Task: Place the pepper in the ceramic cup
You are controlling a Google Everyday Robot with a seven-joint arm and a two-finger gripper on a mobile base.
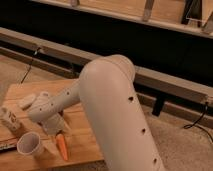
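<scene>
The orange pepper [61,146] is over the wooden table [85,135], just right of the ceramic cup [31,144], with its dark stem end pointing up toward the gripper. The off-white cup stands upright near the table's front left edge and its pale inside looks empty. My gripper [56,129] is at the end of the beige arm, directly above the pepper's upper end and right of the cup. The arm's bulk hides the table's right part.
A white patterned bottle [9,120] stands at the table's left edge, behind the cup. A pale oblong object [27,101] lies at the back left. A dark ledge and cables run behind the table. Carpet lies to the right.
</scene>
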